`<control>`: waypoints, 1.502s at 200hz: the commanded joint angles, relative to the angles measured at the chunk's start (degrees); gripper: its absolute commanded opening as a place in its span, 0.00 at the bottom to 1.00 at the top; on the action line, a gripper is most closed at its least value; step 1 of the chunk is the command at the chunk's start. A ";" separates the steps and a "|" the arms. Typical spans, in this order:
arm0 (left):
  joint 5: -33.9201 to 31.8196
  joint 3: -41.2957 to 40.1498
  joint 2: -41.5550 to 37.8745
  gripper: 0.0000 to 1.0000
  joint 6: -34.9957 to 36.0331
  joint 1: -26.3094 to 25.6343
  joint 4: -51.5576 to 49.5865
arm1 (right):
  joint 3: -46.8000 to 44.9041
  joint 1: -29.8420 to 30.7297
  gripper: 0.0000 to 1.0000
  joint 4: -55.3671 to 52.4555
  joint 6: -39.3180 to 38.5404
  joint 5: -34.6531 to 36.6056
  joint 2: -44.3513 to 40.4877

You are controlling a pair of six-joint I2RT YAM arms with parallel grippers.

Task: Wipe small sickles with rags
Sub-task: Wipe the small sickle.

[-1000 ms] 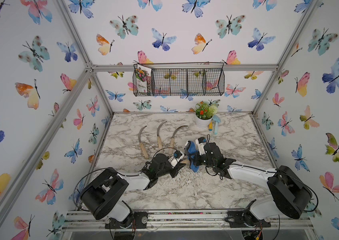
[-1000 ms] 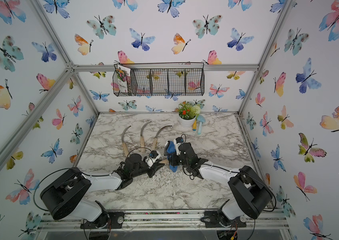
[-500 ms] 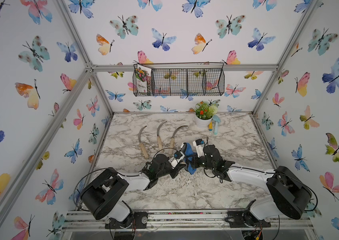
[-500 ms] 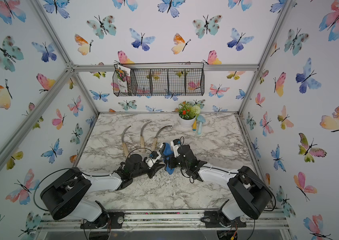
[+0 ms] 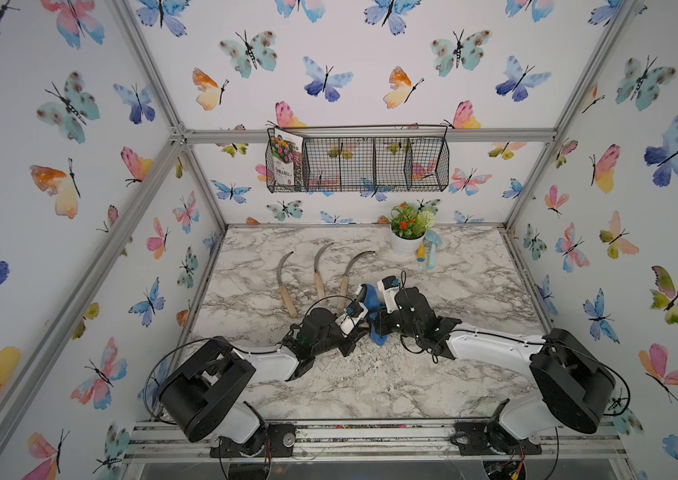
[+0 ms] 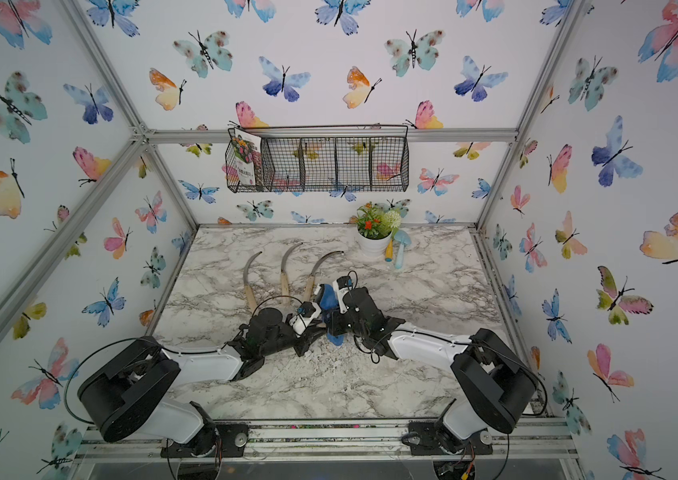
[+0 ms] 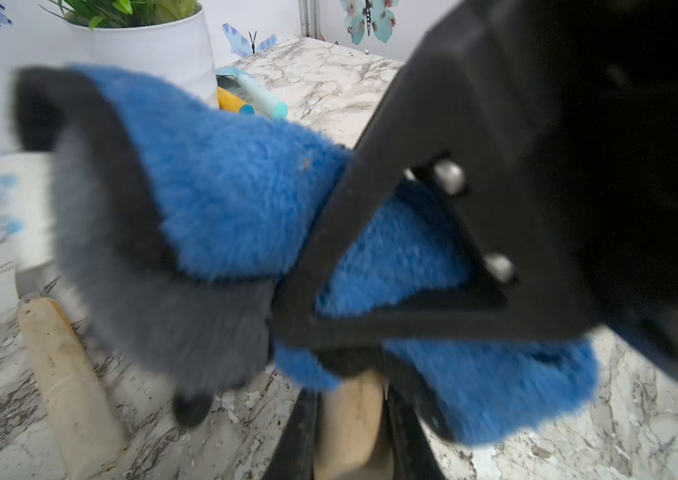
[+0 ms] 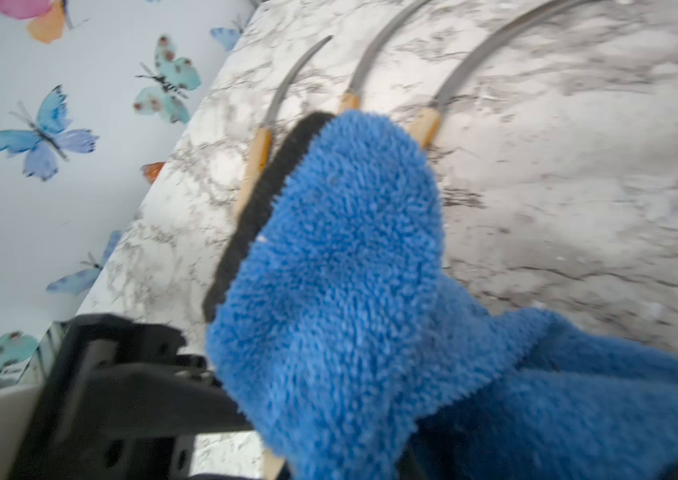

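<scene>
Three small sickles point(image 5: 285, 276) point(image 5: 318, 270) point(image 5: 347, 272) lie side by side at the back left of the marble table, also in a top view point(image 6: 285, 266). My left gripper point(image 7: 350, 415) is shut on the pale wooden handle point(image 7: 347, 428) of a fourth sickle near the table's middle. Its blade is hidden under the blue rag point(image 5: 370, 297) point(image 7: 237, 199) with its dark grey edge. My right gripper point(image 8: 335, 415), buried in the rag point(image 8: 350, 270), is shut on it and presses it over that sickle, right beside the left gripper point(image 5: 360, 328).
A white flower pot point(image 5: 406, 245), a light-blue trowel point(image 5: 433, 249) and a tool with a yellow handle stand at the back. A wire basket point(image 5: 358, 166) hangs on the back wall. Both arms meet at the table's middle, close to the nearest lying sickle's handle point(image 7: 67, 374).
My right gripper has slid the rag a little to the left and back along the held sickle. The left gripper has stayed put, still shut on the handle.
</scene>
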 commanded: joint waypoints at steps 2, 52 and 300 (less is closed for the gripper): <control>0.94 0.83 -1.22 0.00 0.33 -0.17 3.97 | -1.23 0.62 0.02 -0.88 0.91 0.83 0.73; 0.89 0.17 -2.12 0.00 0.23 -0.17 4.50 | -9.08 -8.59 0.02 1.68 1.15 -0.74 -1.11; -4.66 -3.87 -4.63 0.00 -0.22 -0.16 10.05 | -8.28 -14.01 0.02 0.23 -1.08 -2.19 -3.25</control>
